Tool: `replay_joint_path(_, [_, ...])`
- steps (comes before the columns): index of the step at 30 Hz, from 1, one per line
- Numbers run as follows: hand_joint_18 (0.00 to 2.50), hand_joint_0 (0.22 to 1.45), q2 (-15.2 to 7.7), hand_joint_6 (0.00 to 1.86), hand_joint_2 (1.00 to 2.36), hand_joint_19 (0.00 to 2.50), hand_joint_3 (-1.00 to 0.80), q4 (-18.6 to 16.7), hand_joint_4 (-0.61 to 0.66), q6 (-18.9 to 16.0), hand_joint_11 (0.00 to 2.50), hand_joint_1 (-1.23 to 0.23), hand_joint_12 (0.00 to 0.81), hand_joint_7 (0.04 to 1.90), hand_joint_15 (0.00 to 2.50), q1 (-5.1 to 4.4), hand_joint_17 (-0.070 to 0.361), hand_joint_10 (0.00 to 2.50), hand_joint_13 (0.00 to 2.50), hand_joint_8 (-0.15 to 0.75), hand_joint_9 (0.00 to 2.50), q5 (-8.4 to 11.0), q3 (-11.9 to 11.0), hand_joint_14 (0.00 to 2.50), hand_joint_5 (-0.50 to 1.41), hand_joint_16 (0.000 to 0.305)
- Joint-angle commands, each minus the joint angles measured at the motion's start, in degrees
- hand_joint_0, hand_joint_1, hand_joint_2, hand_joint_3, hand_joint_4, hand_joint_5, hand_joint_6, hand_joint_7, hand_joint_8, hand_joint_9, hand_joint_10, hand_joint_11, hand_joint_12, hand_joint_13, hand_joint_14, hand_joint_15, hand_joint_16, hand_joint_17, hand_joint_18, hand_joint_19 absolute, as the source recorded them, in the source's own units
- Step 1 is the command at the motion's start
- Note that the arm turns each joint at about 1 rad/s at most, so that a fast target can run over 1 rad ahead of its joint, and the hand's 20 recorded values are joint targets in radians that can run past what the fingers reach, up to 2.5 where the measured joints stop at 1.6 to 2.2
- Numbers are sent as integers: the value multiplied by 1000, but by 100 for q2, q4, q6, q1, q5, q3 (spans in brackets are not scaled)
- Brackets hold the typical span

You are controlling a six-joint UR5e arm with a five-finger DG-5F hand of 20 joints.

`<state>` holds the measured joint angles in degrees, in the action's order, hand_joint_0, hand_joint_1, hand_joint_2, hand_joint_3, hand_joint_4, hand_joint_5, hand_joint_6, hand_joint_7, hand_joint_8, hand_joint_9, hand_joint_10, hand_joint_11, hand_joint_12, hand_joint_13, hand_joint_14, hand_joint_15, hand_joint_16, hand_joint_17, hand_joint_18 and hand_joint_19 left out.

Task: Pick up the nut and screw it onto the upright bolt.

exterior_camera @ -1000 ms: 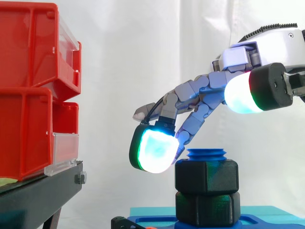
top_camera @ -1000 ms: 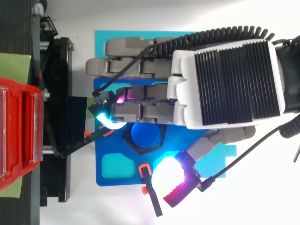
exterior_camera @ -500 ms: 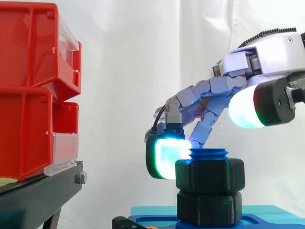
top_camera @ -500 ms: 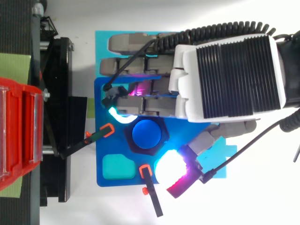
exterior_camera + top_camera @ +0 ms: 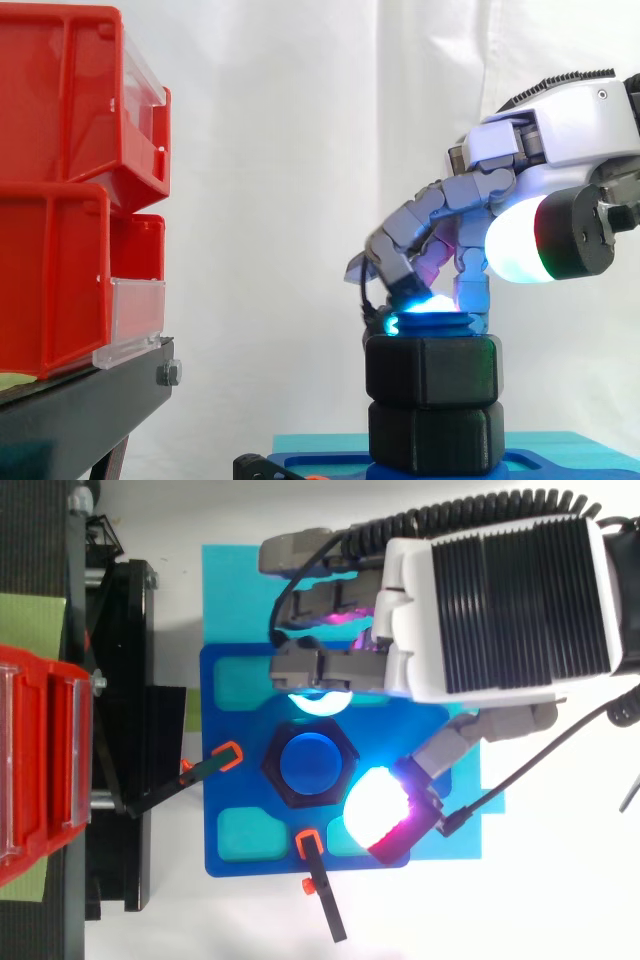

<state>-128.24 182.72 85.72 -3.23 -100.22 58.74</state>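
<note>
Curling tighter than a second ago, the hand [image 5: 490,600] is clamping nothing, a pad [image 5: 318,702] touching the nut [image 5: 432,370] below; I am judging screwing underway, regrip next.

A white curtain [image 5: 300,120] hangs behind red bins [image 5: 60,180] stacked on a black stand [image 5: 80,410].

Two red bins [image 5: 60,180] sit stacked on a black stand [image 5: 80,410] before a white curtain [image 5: 300,120]. In the top view they lie at 9 o'clock from a blue fixture plate [image 5: 235,790], which rests on a cyan mat [image 5: 230,590] on the white worktop [image 5: 250,920]. One orange-tipped clamp [image 5: 228,757] sits at the plate's 9 o'clock edge. A second clamp [image 5: 310,845] sits at 6 o'clock, and a teal recess [image 5: 247,835] at 7 o'clock.
</note>
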Motion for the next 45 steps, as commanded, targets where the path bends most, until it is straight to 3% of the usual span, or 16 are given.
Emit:
replay_joint_path(1, [385,486,1,516,1000,0,-500,62,134,67,0,-270,173,1394,0,68,23,0,800,217,1387,-68,-38,0,105,10])
replay_joint_path(8, [352,483,1,500,1000,0,-500,79,126,103,0,-259,186,1400,0,121,29,0,764,226,1378,-120,-82,0,93,13])
replay_joint_path(18, [123,471,1,505,1000,0,-500,106,243,103,0,-220,266,968,0,156,57,0,571,242,1096,-138,-187,0,-31,26])
replay_joint_path(23, [59,467,10,503,1000,0,-500,264,232,120,0,-219,284,859,0,164,65,0,496,243,977,-182,-284,0,-63,29])
replay_joint_path(27, [0,463,159,503,1000,0,-500,677,220,340,0,-222,303,794,0,164,71,0,407,239,866,-147,-319,0,-89,31])
replay_joint_path(30, [0,459,344,503,1000,0,-500,1011,211,630,0,-227,319,755,0,156,77,0,328,239,765,-15,-301,0,-109,34])
replay_joint_path(31, [0,459,440,503,1000,0,-500,1178,204,788,0,-227,321,752,0,156,78,0,324,239,763,143,-301,0,-111,35])
replay_joint_path(32, [0,457,440,502,1000,0,-500,1178,204,788,0,-230,325,742,0,156,81,0,291,238,720,143,-301,0,-116,36])
replay_joint_path(33, [0,456,511,502,1000,0,-500,1301,202,841,0,-233,331,736,0,147,81,0,272,237,699,319,-301,0,-121,36])
replay_joint_path(35, [0,455,590,502,1000,0,-500,1424,205,867,0,-236,337,738,0,129,83,0,255,238,670,442,-293,0,-124,37])
replay_joint_path(37, [0,454,766,502,1000,0,-500,1696,203,858,0,-239,340,740,0,129,85,0,233,239,644,591,-161,0,-127,38])
replay_joint_path(39, [0,453,889,502,1000,0,-500,1688,200,841,0,-245,342,738,0,121,85,0,223,239,629,618,-3,0,-130,38])
replay_joint_path(42, [0,458,1284,502,1000,0,-500,1415,206,727,0,-253,345,741,0,85,86,0,204,242,602,802,692,0,-134,38])
replay_joint_path(43, [0,458,1284,502,1000,0,-500,1415,206,727,0,-254,345,740,0,85,86,0,203,242,600,802,692,0,-135,38])
replay_joint_path(45, [0,464,1724,502,1000,0,-500,668,203,437,0,-269,349,739,0,15,86,0,187,246,574,1154,1439,0,-141,38])
